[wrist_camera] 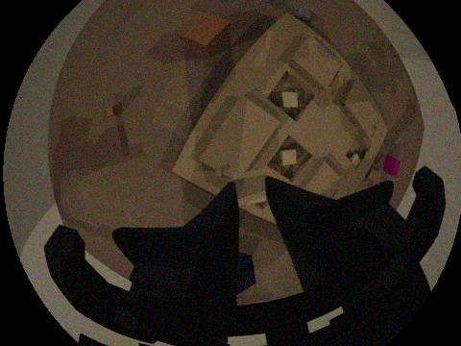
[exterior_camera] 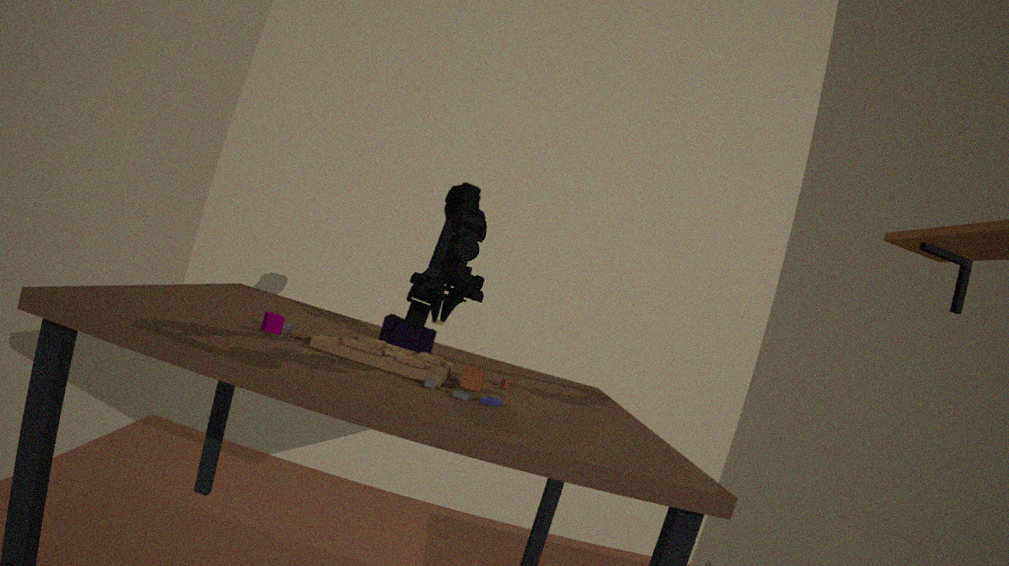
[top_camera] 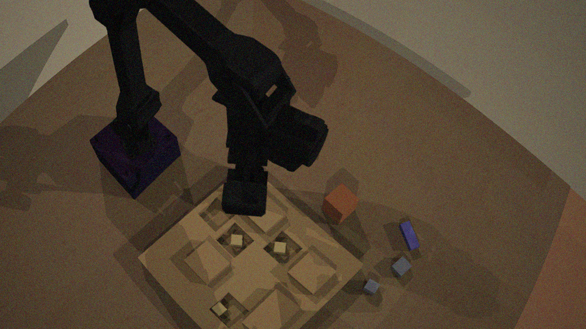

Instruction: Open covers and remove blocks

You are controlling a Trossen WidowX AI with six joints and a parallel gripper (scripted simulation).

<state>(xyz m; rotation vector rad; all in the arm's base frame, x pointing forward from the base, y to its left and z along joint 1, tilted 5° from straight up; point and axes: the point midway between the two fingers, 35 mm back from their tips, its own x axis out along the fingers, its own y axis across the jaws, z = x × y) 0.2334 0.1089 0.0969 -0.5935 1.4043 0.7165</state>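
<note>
The tan puzzle board (top_camera: 249, 266) lies on the table in front of the arm's base. Three open wells each hold a pale block: two in the middle row (top_camera: 236, 240) (top_camera: 280, 247) and one near the front edge (top_camera: 218, 309). Flat tan covers (top_camera: 208, 258) (top_camera: 312, 270) (top_camera: 270, 312) lie slid aside from their wells. My gripper (top_camera: 244, 197) hangs above the board's back corner, raised off it. In the wrist view its fingers (wrist_camera: 253, 202) are shut on a small pale block, mostly hidden between them. The board also shows in the wrist view (wrist_camera: 282, 129).
An orange cube (top_camera: 340, 202) stands by the board's back right side. Three small blue pieces (top_camera: 409, 234) (top_camera: 401, 266) (top_camera: 370, 286) lie to the right. A magenta cube (exterior_camera: 272, 322) sits to the left of the board. The purple arm base (top_camera: 135, 153) is behind the board.
</note>
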